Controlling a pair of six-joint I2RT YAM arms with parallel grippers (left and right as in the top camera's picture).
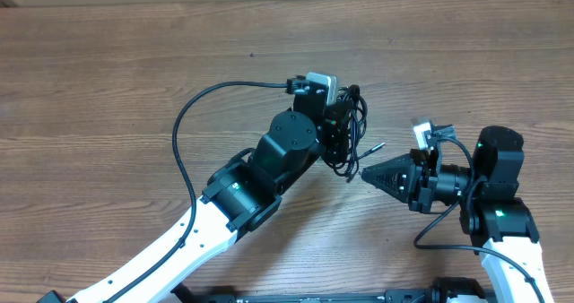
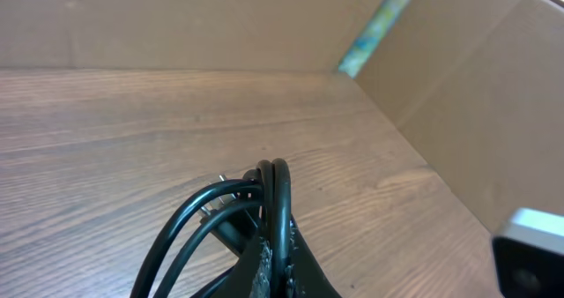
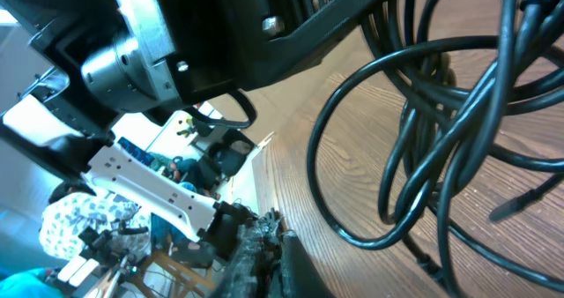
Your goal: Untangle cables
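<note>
Cables (image 2: 273,188) sit bunched in my left gripper (image 2: 275,249), which is clenched on the bundle and holds it up over the table (image 1: 134,70), I judge so the loops dangle loose enough to be picked apart. My right gripper (image 1: 366,172) waits just beside the lower loops, fingers pressed together and empty, tip aimed at a strand worth teasing out.

Wooden table (image 1: 108,79) backed by cardboard walls (image 2: 476,113)
A pale, grained tabletop was seen, met by brown cardboard walls. A greenish strip of tape (image 2: 374,26) was stuck slantwise along their corner. Past the table edge, blurred clutter (image 3: 132,219) was glimpsed, too indistinct to be identified.
</note>
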